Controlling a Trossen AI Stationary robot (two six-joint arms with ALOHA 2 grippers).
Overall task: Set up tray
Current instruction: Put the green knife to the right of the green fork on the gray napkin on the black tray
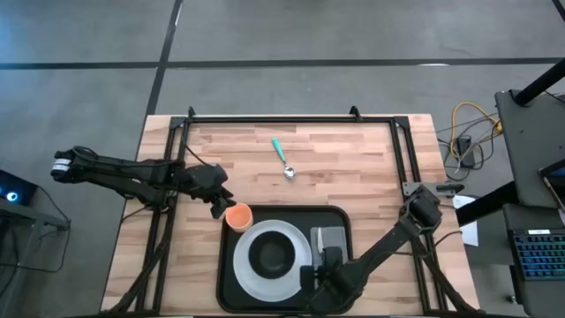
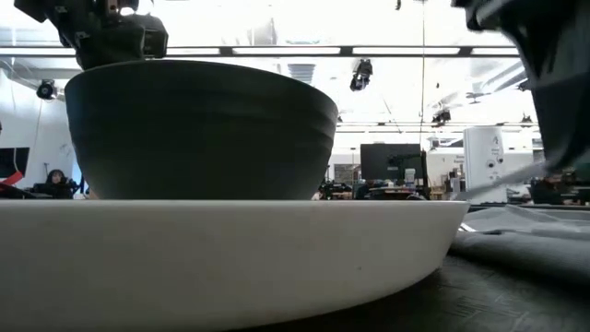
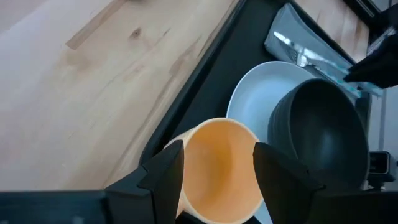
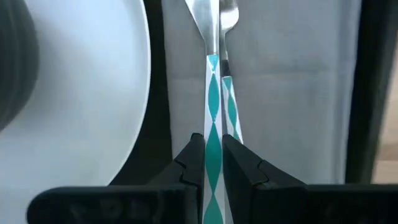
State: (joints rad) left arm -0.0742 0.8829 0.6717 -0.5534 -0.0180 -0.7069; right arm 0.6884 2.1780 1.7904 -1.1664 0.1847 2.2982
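Right gripper pinching utensil handle over napkin; L gripper hovers by orange cup, base hidden.

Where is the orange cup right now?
High view: the orange cup sits next to the left gripper at the black tray's far-left corner, beside the white plate.

Matt black tray, wooden table
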